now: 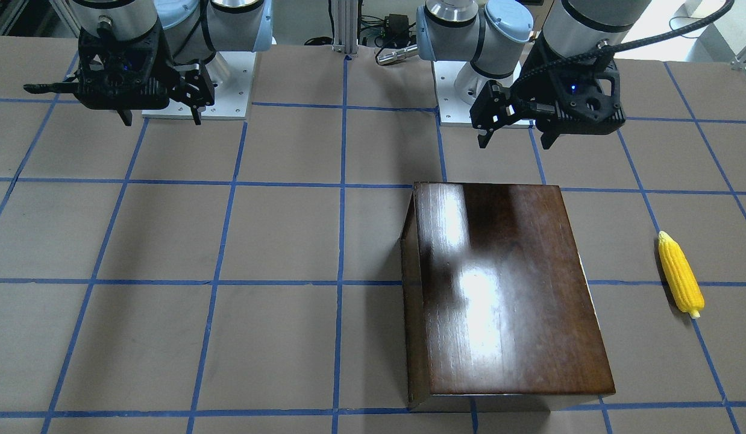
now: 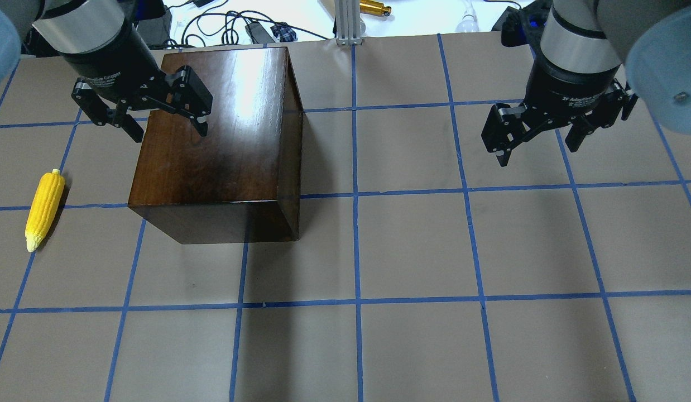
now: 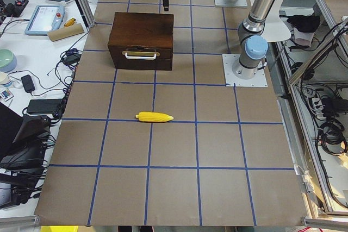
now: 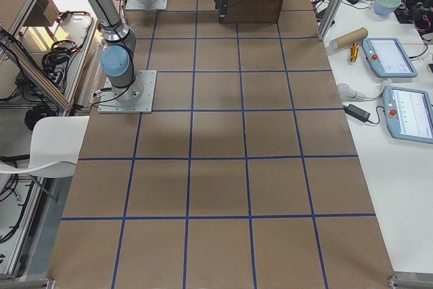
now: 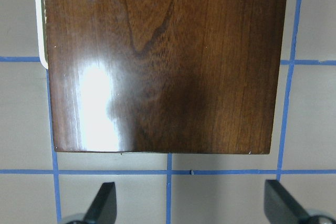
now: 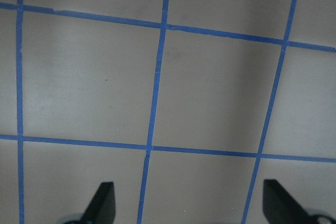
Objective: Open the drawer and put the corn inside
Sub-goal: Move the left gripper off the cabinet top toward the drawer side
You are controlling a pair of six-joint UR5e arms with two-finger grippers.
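On the taped table [image 2: 412, 245], overhead view, the dark-brown box [image 2: 217, 134] sat up at ten o'clock, its glossy lid catching the lights! The drawer [image 3: 140, 58] was fully shut, its front panel and metal pull flush on the box's nine o'clock face. The corn [image 2: 44, 209] lay flat on the paper at eight o'clock from the box, well apart from it, untouched, stub end pointing to twelve. The left gripper [image 2: 169, 134] hung above the box with its fingers spread wide and nothing between them; its wrist camera looked straight down on the lid. Away at three o'clock, the right gripper [image 2: 538, 155] hovered over bare grid squares, also spread wide and empty, far from both box and corn.
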